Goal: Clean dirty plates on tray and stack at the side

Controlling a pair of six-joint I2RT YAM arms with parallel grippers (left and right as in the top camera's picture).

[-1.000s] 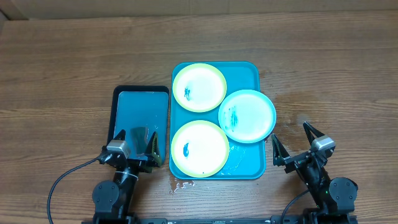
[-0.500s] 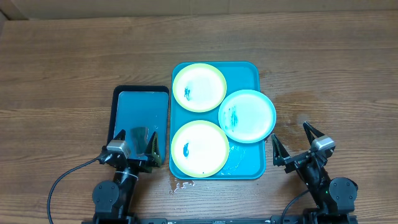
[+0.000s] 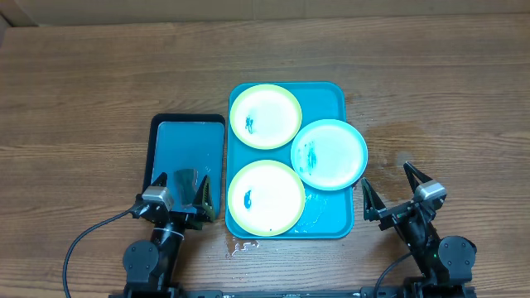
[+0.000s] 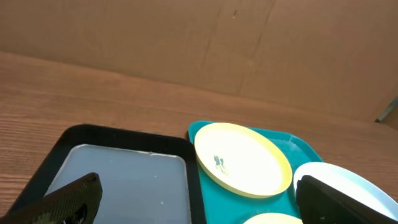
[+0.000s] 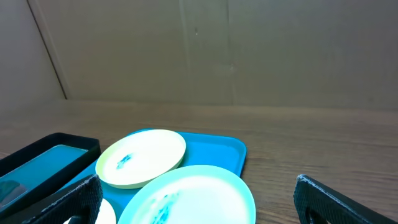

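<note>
- The tray (image 3: pixel 333 96): bright teal, rectangular, with rounded corners and a raised rim, lying lengthwise on the wooden table (image 3: pixel 83 83).
- The plates, all on the tray, white-centred and each marked with a dark blue smear:
  - a yellow-green rimmed plate (image 3: pixel 265 117) at the tray's far end;
  - a second yellow-green rimmed plate (image 3: pixel 266 197) at its near end;
  - a light-blue rimmed plate (image 3: pixel 330 154) between them, overhanging the tray's right rim.
- The overhead view shows all three plates whole. Each wrist view cuts off the near ones, but adds a cardboard wall (image 4: pixel 186 37) beyond the table.
- Left of the tray, just beside it, lies a smaller black-rimmed tray (image 3: pixel 186 149).
- Water droplets (image 3: pixel 240 246) spot the table at the tray's near left corner.
- The left gripper (image 3: pixel 180 190) hangs over the smaller tray's near end, jaws spread wide and holding nothing.
- The right gripper (image 3: pixel 386 175) stands off the tray's near right corner, likewise spread wide and empty.
- Nothing covers the plates.
</note>
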